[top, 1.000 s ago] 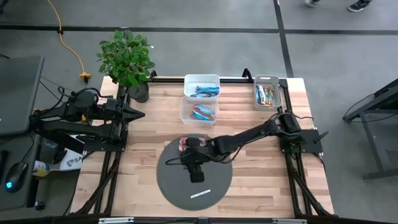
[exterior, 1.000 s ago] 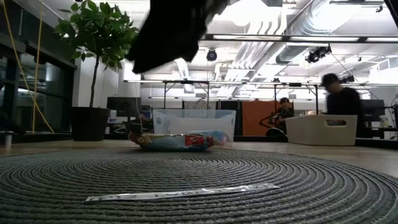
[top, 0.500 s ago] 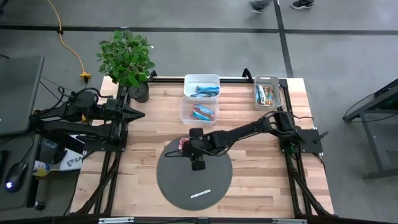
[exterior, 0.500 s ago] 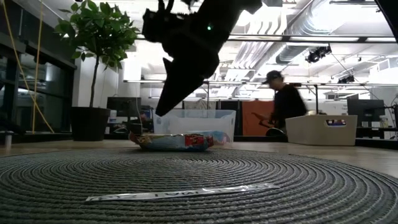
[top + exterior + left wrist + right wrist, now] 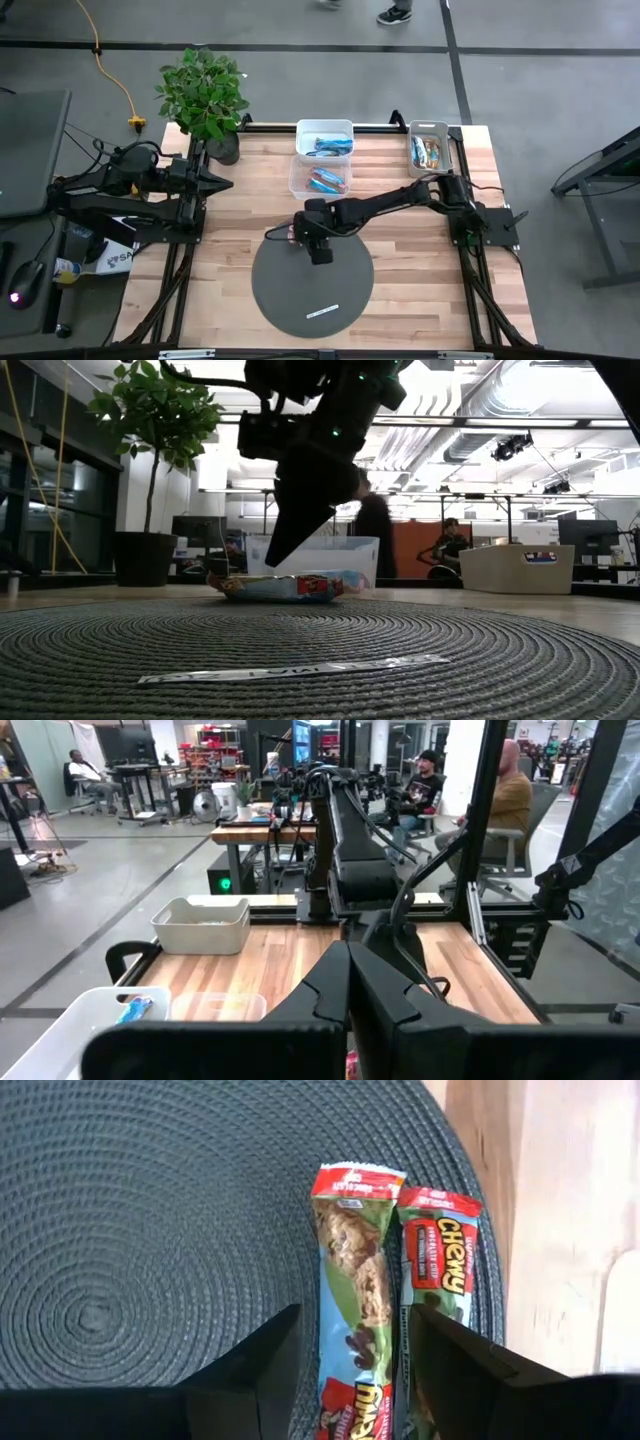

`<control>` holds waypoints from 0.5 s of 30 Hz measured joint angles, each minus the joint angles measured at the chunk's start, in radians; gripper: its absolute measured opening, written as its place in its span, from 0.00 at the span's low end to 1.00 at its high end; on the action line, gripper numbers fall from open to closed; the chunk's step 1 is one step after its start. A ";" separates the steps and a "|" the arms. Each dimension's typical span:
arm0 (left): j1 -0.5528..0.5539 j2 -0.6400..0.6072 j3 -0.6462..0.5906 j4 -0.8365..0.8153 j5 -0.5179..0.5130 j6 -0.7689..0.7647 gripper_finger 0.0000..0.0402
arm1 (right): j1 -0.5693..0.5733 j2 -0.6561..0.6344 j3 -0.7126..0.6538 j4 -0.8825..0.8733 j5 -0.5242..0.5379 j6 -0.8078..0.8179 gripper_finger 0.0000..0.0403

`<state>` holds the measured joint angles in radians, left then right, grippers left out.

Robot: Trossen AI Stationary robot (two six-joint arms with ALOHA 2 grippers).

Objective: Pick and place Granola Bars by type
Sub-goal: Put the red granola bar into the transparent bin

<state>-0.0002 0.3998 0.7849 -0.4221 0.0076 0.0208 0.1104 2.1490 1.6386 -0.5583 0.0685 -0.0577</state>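
Right wrist view looks down past the spread fingers (image 5: 262, 1365) of the right gripper (image 5: 352, 1370), open and holding nothing, onto two Granola Bars (image 5: 352, 1295) lying side by side, touching, at the edge of the round woven mat (image 5: 130, 1230). From above, that gripper (image 5: 297, 228) hangs over the mat's far rim (image 5: 262, 260), short of the clear bins (image 5: 318, 182). I'd judge the bars light, their glossy film slippery and crinkly, so pinching one across its narrow middle seems best; whether the fingers straddle only one bar, I can't quite tell. The left gripper (image 5: 226, 183), fingers closed, waits well apart beside the potted plant (image 5: 205, 95).
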 joint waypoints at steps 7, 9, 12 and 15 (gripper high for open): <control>0.000 0.000 0.000 0.000 0.000 0.000 0.00 | 0.000 0.015 0.000 -0.009 -0.018 -0.043 0.42; 0.000 0.000 0.000 0.000 0.000 0.000 0.00 | 0.000 0.019 0.000 -0.006 -0.021 -0.048 0.42; 0.000 0.000 0.000 0.000 0.000 0.000 0.00 | 0.000 0.021 0.000 -0.013 0.008 -0.049 0.42; 0.000 0.000 0.000 0.000 0.000 0.000 0.00 | -0.006 0.021 0.000 -0.010 0.031 -0.054 0.42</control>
<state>-0.0002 0.3998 0.7849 -0.4217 0.0076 0.0208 0.1042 2.1696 1.6382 -0.5678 0.0993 -0.1117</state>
